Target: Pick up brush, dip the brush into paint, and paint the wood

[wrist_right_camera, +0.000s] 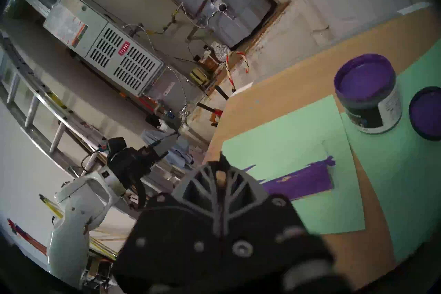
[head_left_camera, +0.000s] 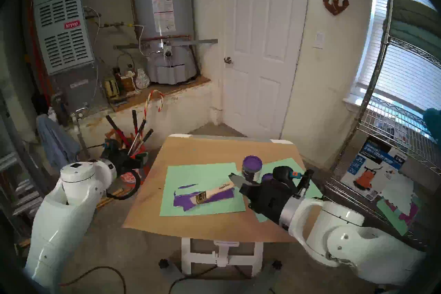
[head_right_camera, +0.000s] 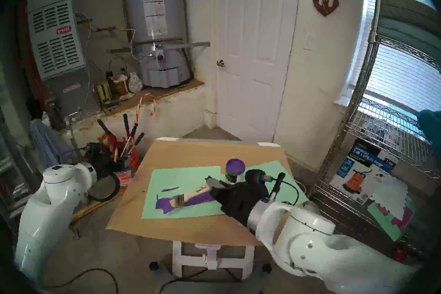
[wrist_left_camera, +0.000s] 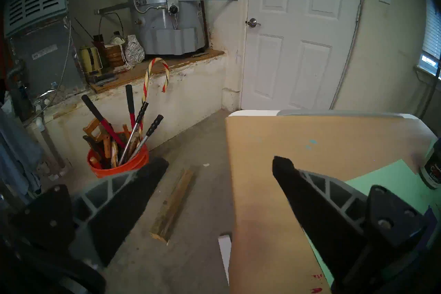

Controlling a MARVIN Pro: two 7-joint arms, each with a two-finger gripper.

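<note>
The brush [head_left_camera: 218, 189] lies slanted, its bristles down on the left part of the wood [head_left_camera: 222, 196], a long panel painted purple on a mint-green sheet. My right gripper [head_left_camera: 233, 178] is shut on the far end of the brush handle. In the right wrist view the handle tip [wrist_right_camera: 220, 176] shows between the closed fingers, with the purple wood [wrist_right_camera: 300, 181] beyond. The open jar of purple paint [head_left_camera: 252, 167] stands just behind the gripper and also shows in the right wrist view [wrist_right_camera: 367, 95]. My left gripper [wrist_left_camera: 219, 164] is open and empty, off the table's left edge.
The flat purple-coated lid [wrist_right_camera: 427, 113] lies right of the jar. The table [head_left_camera: 191, 150] is covered in brown paper with mint-green sheets [head_left_camera: 191, 176]. An orange bucket of tools [wrist_left_camera: 117, 162] and a wood scrap [wrist_left_camera: 171, 205] are on the floor at left. A wire shelf [head_left_camera: 393, 143] stands at right.
</note>
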